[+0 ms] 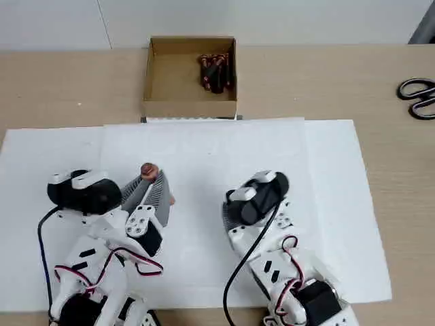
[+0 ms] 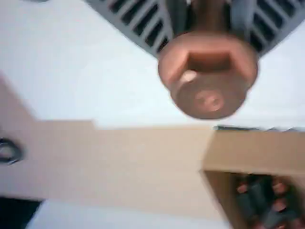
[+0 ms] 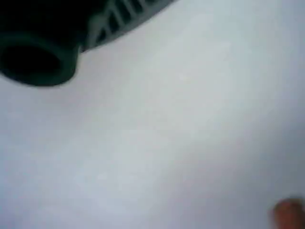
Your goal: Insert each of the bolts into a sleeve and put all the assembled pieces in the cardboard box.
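My left gripper (image 1: 153,185) is shut on a copper-coloured bolt (image 1: 148,169) above the white paper at left of centre. The bolt's hexagonal head (image 2: 208,76) points toward the cardboard box (image 1: 155,75). The shank runs back between the grey ribbed fingers (image 2: 133,16). My right gripper (image 3: 83,31) holds a black sleeve (image 3: 35,59) close over the paper, its open end showing. The right arm (image 1: 258,197) stands right of centre and hides its gripper from above. Several assembled pieces (image 1: 216,71) lie in the box's right half.
The white paper sheet (image 1: 326,176) covers the work area on the wooden table. Scissors (image 1: 418,95) lie at the far right edge. A copper-coloured blur (image 3: 288,214) shows at one corner of the right wrist view. The box stands just beyond the paper's far edge.
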